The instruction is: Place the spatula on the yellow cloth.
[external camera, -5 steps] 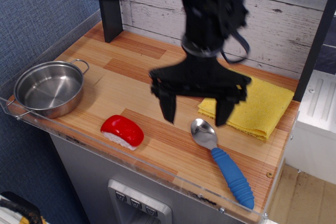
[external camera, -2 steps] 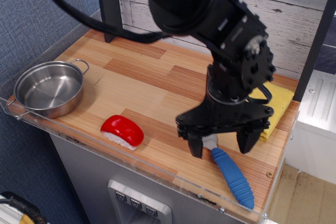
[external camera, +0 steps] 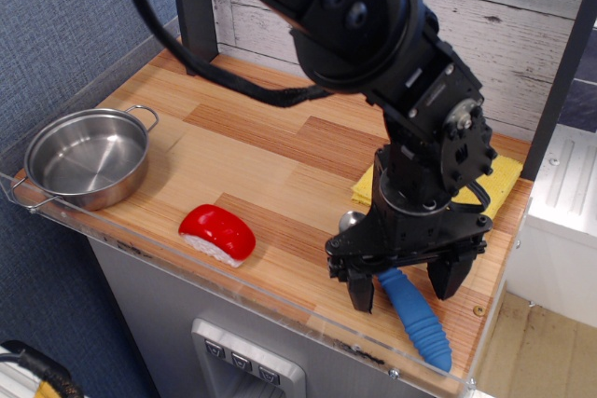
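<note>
The spatula (external camera: 415,316) lies on the wooden counter at the front right, its ribbed blue handle pointing to the front right corner. Only a sliver of its shiny metal bowl (external camera: 349,221) shows beside the arm. My black gripper (external camera: 404,288) is open and low over the upper part of the handle, one finger on each side of it. The yellow cloth (external camera: 496,178) lies behind, at the back right; the arm hides most of it.
A red-and-white sushi toy (external camera: 217,233) lies at the front middle. A steel pot (external camera: 86,157) stands at the left edge. A clear plastic lip (external camera: 280,303) runs along the counter's front. A dark post (external camera: 193,6) stands at the back.
My gripper has moved right and toward the front and dropped from above the spatula's bowl to around its blue handle. The spatula, toy and pot have not moved.
</note>
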Tool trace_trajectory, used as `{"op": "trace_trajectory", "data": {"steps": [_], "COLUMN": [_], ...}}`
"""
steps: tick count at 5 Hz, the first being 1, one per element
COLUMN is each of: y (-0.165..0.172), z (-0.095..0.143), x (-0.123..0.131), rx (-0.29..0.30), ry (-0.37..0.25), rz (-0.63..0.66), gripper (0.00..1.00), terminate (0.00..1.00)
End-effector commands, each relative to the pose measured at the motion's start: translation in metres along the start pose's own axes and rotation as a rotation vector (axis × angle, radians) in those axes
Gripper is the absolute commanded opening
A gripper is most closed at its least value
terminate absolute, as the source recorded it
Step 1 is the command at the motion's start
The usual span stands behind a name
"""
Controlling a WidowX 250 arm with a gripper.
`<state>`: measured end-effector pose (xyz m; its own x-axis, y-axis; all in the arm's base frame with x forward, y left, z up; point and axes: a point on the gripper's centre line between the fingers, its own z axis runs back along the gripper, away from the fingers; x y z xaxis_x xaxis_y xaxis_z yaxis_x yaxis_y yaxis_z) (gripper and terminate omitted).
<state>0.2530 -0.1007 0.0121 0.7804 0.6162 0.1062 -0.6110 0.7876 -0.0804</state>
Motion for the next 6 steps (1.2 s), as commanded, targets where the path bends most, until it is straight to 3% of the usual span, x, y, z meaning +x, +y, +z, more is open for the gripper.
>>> {"op": "trace_trajectory", "data": {"steps": [1, 3, 5, 6], "y": [-0.006, -0.001, -0.001, 0.001], "z": [-0.001, 0.003, 0.027, 0.043], "x": [0.001, 0.001, 0.007, 0.016], "rx": [-0.036, -0.067, -0.056, -0.041], "ry": [0.012, 0.007, -0.029, -0.036], "rz": [0.041, 0.096, 0.101, 0.009], "gripper": [0.00, 0.00, 0.00, 0.00], "terminate": [0.00, 0.00, 0.00, 0.00]}}
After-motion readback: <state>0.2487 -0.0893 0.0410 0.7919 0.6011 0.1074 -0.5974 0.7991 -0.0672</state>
